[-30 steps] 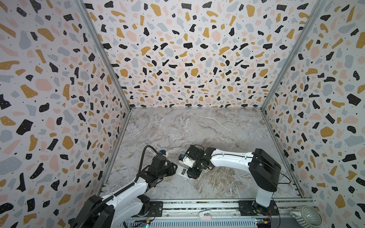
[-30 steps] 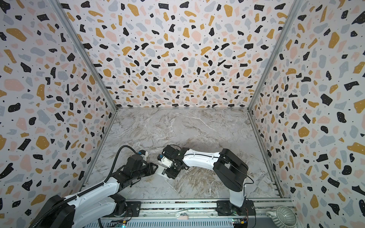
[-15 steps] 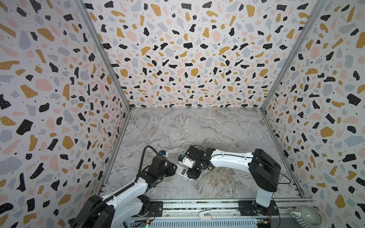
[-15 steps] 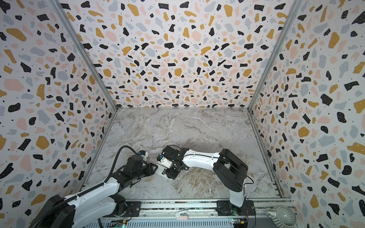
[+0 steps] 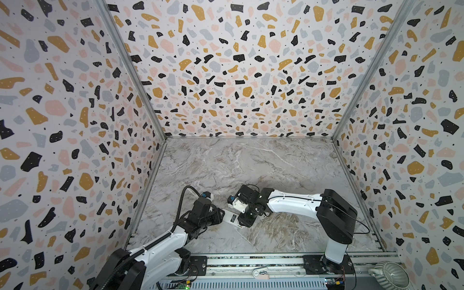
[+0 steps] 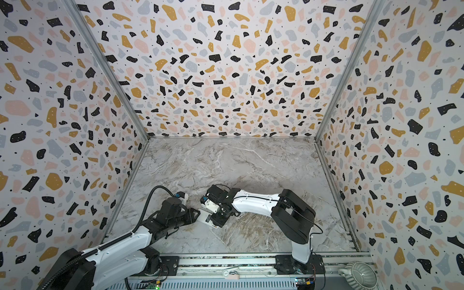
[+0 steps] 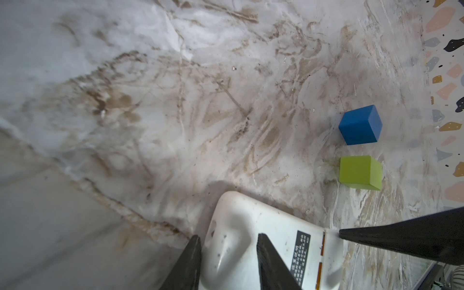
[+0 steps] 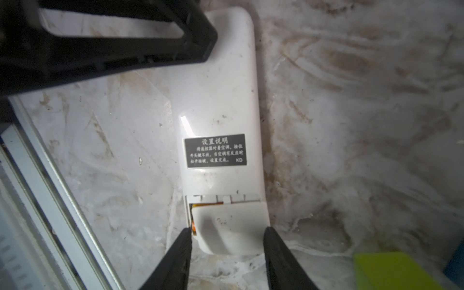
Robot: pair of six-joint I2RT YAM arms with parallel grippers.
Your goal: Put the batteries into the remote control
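Pinches the remote control (image 8: 221,100) at the cover (image 8: 233,221) with the right gripper (image 8: 227,229), fingertips (image 8: 180,251) against both edges. Sets the part-open left gripper (image 7: 228,236) over the far end; grip there unclear. Shows orange batteries (image 8: 207,205) under the cover. Lies back up on the table (image 5: 251,163), lower middle in both top views.

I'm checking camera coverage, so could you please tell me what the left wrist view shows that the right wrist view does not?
Left wrist only: the whole blue cube and the speckled wall. Right wrist only: the battery cover's rounded end between the fingers of the right end effector. Both: the remote's white back, its black label, the green cube.
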